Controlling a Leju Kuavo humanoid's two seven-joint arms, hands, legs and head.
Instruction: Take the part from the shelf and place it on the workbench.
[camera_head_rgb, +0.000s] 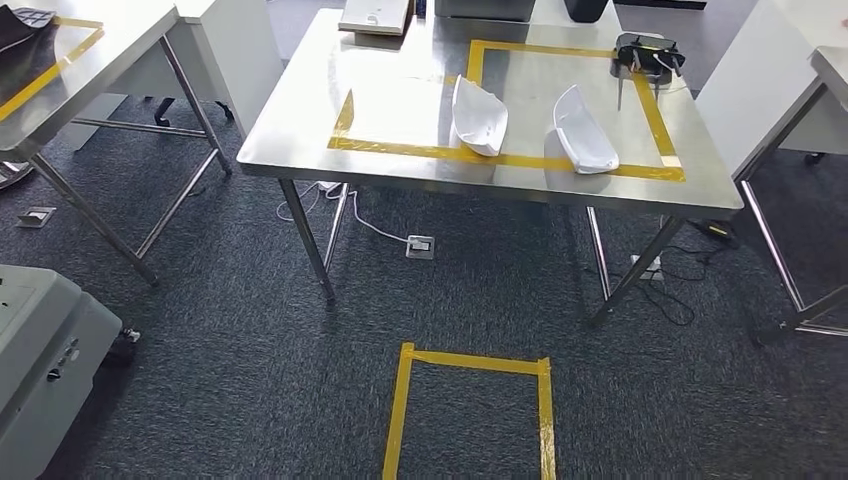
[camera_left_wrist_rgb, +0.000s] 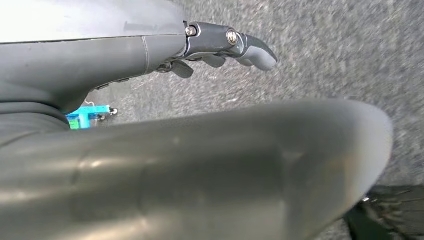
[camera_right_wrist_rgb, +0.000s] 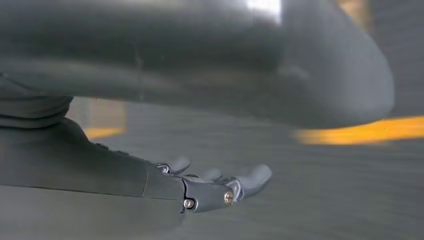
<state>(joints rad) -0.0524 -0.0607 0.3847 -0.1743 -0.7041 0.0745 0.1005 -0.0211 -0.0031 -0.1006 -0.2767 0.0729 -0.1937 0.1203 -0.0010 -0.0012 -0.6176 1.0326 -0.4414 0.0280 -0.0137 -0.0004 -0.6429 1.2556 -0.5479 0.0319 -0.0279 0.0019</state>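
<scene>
Two white parts (camera_head_rgb: 480, 117) (camera_head_rgb: 584, 131) are seen upper centre, lying well apart on the tabletop (camera_head_rgb: 300, 120) inside yellow tape. Left hand (camera_left_wrist_rgb: 220, 47) and right hand (camera_right_wrist_rgb: 215, 185): fingers loosely spread, nothing held.
</scene>
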